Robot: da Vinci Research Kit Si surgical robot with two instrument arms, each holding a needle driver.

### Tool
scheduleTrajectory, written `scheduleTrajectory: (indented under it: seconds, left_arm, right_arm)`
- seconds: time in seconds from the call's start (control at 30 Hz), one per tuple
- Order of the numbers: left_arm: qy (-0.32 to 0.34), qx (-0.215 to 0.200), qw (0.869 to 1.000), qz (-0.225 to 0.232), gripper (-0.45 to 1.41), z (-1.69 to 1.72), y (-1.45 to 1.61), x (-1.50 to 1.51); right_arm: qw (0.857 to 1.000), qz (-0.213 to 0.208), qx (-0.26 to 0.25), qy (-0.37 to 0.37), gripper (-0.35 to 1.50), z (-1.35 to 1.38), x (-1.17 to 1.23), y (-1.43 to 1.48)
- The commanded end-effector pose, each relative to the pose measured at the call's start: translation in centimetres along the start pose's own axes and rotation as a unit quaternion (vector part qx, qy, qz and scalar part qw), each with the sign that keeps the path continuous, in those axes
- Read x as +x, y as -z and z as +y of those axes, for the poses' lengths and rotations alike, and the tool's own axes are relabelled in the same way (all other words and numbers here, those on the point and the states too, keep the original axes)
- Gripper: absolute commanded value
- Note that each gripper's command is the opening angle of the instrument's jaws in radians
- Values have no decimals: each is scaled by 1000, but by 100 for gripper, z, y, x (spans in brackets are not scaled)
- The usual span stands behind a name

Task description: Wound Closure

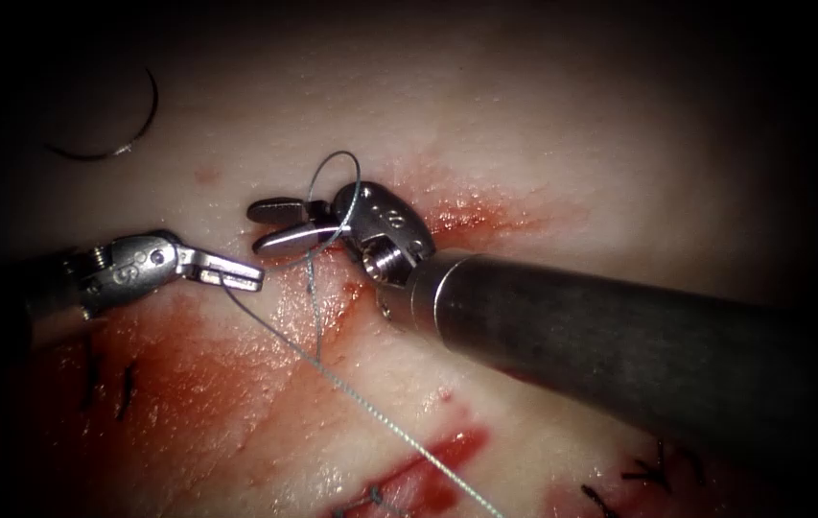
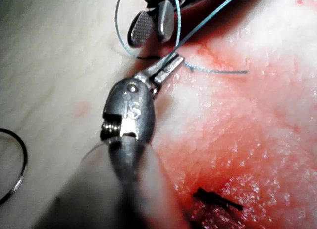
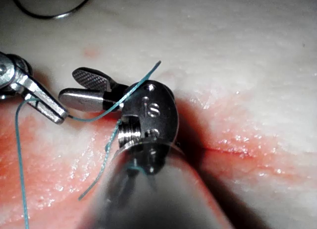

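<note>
Right tool (image 1: 284,223), shaft nearest the camera: fingers apart, thread (image 1: 332,364) looped about them, holding nothing. Left tool (image 1: 236,273), just beside: fingers clamped on thread. Needle (image 1: 116,120) lies free on tissue (image 1: 572,144), nearer the left tool.

The needle (image 2: 15,164) is cut off by the left wrist view's edge.

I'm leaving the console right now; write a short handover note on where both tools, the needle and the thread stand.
Left tool: jaws shut on the thread, left of the cut.
Right tool: jaws open, holding nothing; thread loops around its wrist.
Needle: lying free on the tissue, far left, not in the tissue.
Done: dark stitches sit in other cuts.
Left: no finished knot is visible on this cut, which has red fluid along it.
</note>
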Motion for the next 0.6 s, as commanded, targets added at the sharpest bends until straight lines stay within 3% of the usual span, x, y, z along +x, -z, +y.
scheduleTrajectory:
  seconds: [0.03, 0.27, 0.3, 0.37, 0.4, 0.6]
  left_arm:
    - [-1, 0, 1000, 1, -45, -8, -4, -2]
    - [-1, -1, 1000, -7, -45, -20, -6, -19]
    - [-1, -1, 1000, -7, -45, -24, -5, -20]
    - [0, -1, 1000, -7, -45, -26, -5, -20]
    - [1, -2, 1000, -7, -45, -28, -4, -18]
    - [5, -3, 1000, -5, -45, -26, -3, -11]
  right_arm:
    - [1000, 1, 5, 0, 20, 6, 2, -6]
    - [1000, -10, 28, 2, 4, -7, 8, -8]
    - [998, -36, 51, 12, -20, -10, 7, -9]
    - [996, -55, 66, 16, -20, -11, 6, -10]
    - [990, -98, 100, 26, -18, -10, 4, -9]
    - [973, -172, 153, 33, -6, -6, -7, -10]
